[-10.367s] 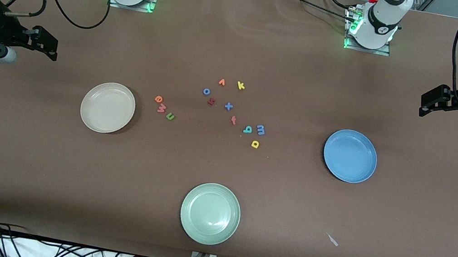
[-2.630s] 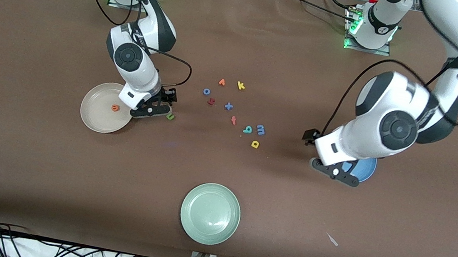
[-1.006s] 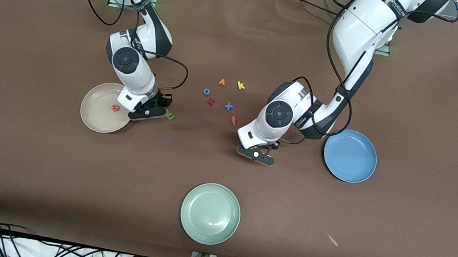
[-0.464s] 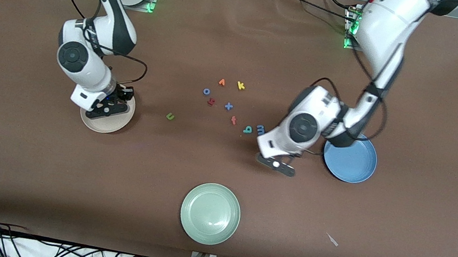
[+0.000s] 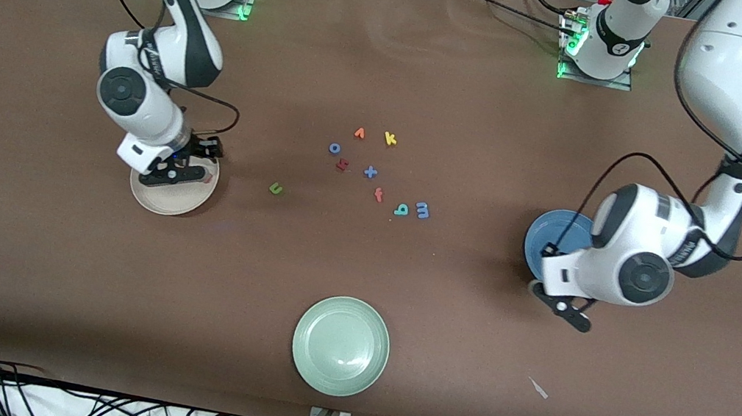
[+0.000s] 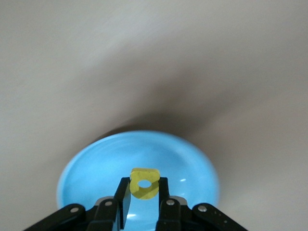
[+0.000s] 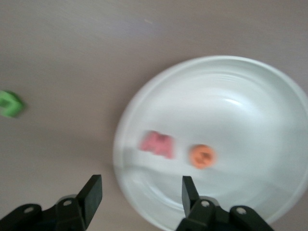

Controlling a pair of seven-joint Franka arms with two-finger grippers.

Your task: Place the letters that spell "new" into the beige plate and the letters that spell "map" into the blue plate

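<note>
Front view: the right gripper (image 5: 177,170) hangs over the beige plate (image 5: 170,200) at the right arm's end of the worktop (image 5: 37,244). The arm hides most of the plate's inside here. The left gripper (image 5: 567,307) is at the edge of the blue plate (image 5: 545,237) that lies nearer the front camera, at the left arm's end. Between the two plates lie the loose letters: the green n (image 5: 276,188) alone toward the beige plate; the teal a (image 5: 402,208) and blue m (image 5: 422,209) just beside each other; the red f (image 5: 378,195) near them. Farther from the camera sit the blue x (image 5: 370,172), a dark red letter (image 5: 342,165), the blue o (image 5: 334,148), the orange v (image 5: 359,133) and the yellow k (image 5: 389,139). The green plate (image 5: 340,344) sits nearest the camera, well apart from the letters.

Left wrist view: the left gripper (image 6: 143,192) has its jaws closed on the yellow p (image 6: 144,183), held above the blue plate (image 6: 86,168).

Right wrist view: the right gripper (image 7: 142,190) has its jaws spread wide with nothing between them. In the beige plate (image 7: 269,86) lie the pink w (image 7: 157,144) and the orange e (image 7: 201,156), side by side but apart. The green n (image 7: 9,104) lies on the worktop outside the plate.
</note>
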